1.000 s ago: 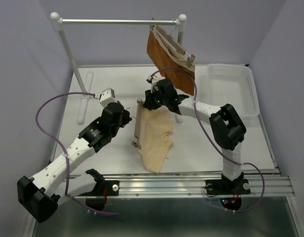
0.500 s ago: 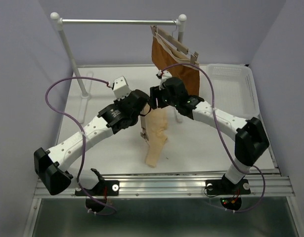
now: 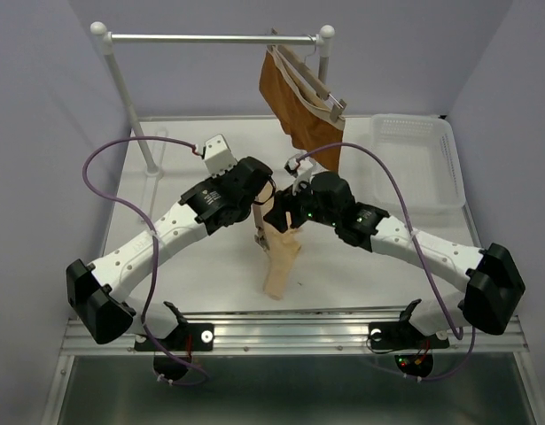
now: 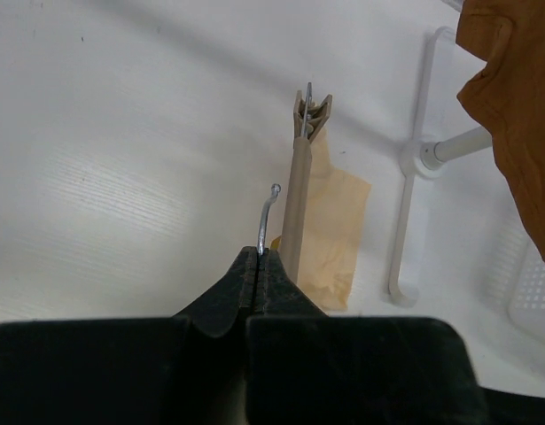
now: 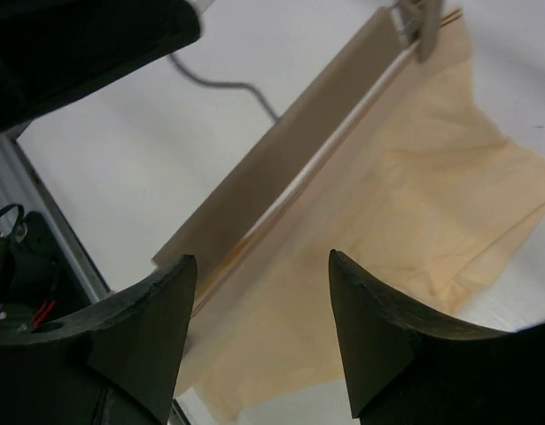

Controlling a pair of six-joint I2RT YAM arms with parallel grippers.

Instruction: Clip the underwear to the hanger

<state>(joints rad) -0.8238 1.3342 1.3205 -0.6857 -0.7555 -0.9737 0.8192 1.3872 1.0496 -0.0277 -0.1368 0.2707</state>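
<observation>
The beige underwear (image 3: 280, 257) hangs from the light wooden hanger (image 3: 260, 228), lifted off the table between the two arms. My left gripper (image 3: 261, 197) is shut on the hanger's thin metal hook (image 4: 266, 221); the wooden bar (image 4: 296, 208) with its end clip (image 4: 311, 112) runs away below it. My right gripper (image 3: 276, 215) is open, its fingers (image 5: 148, 332) spread beside the bar (image 5: 281, 159) and over the underwear (image 5: 378, 239), touching neither. A metal clip (image 5: 418, 27) grips the cloth at the bar's far end.
A white garment rack (image 3: 210, 39) stands at the back with a rust-brown garment (image 3: 299, 102) on a second wooden hanger (image 3: 316, 84). A white plastic basket (image 3: 414, 159) sits at the back right. The rack's foot (image 4: 414, 159) lies near the hanger.
The left gripper has taken hold of the hook and raised the hanger with the underwear off the table. The right arm has swung nearer and higher, beside the cloth.
</observation>
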